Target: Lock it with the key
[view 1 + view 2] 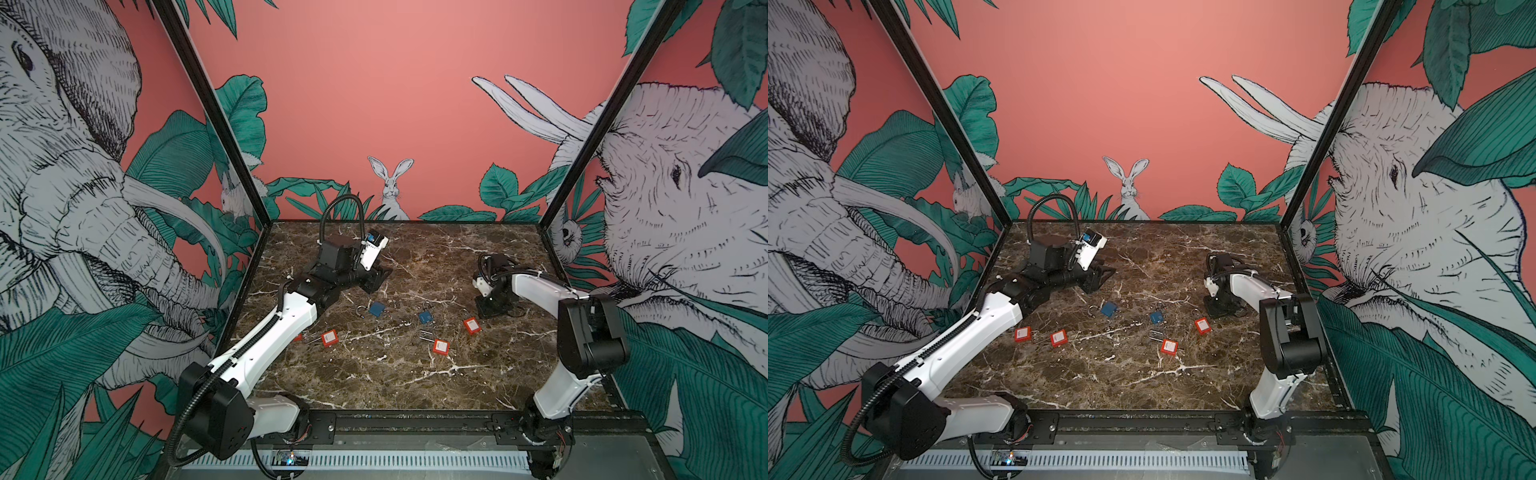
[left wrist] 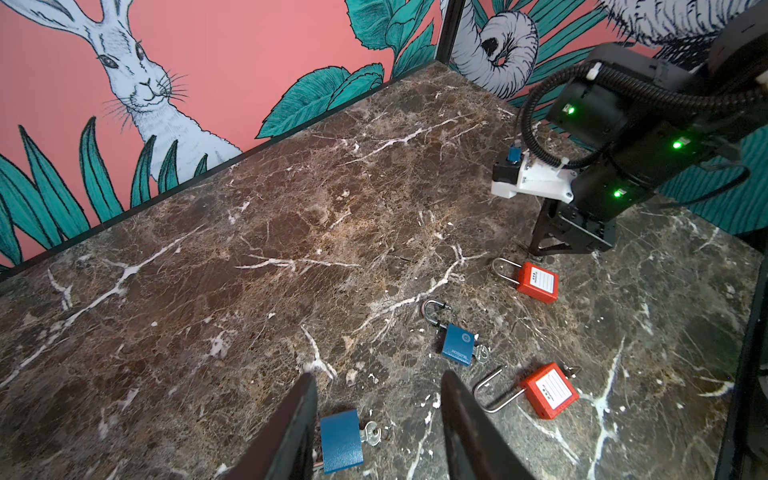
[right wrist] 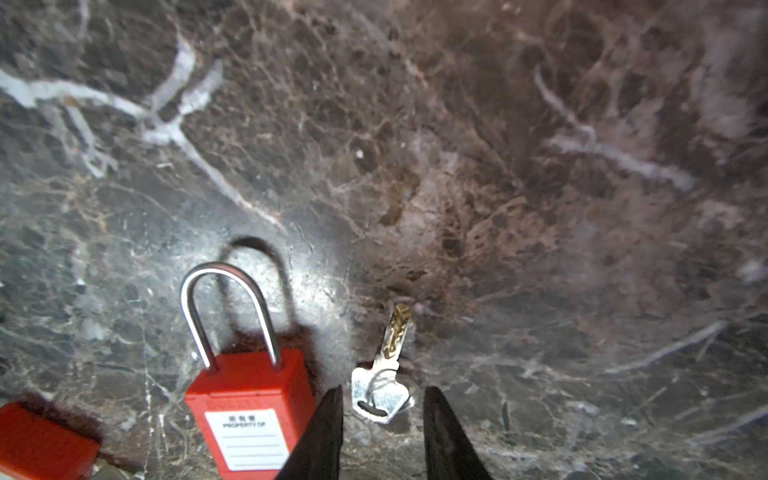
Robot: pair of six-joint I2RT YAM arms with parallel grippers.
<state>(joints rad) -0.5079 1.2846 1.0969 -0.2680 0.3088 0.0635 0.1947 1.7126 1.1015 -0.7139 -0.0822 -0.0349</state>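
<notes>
Small silver key (image 3: 384, 374) lies flat on the brown marble tabletop (image 3: 498, 166), right side of the scene, just beside the red plastic padlock (image 3: 249, 411). The right gripper (image 3: 384, 390) straddles the key's head, claws spread, pinching nothing. That padlock's steel shackle looks seated (reads as locked, key out). Far-left, the left gripper (image 2: 376, 376) hovers spread and empty. The blue metal padlock (image 1: 376, 309) and the second red padlock (image 2: 548, 390) show open shackles, so work is likely left.
</notes>
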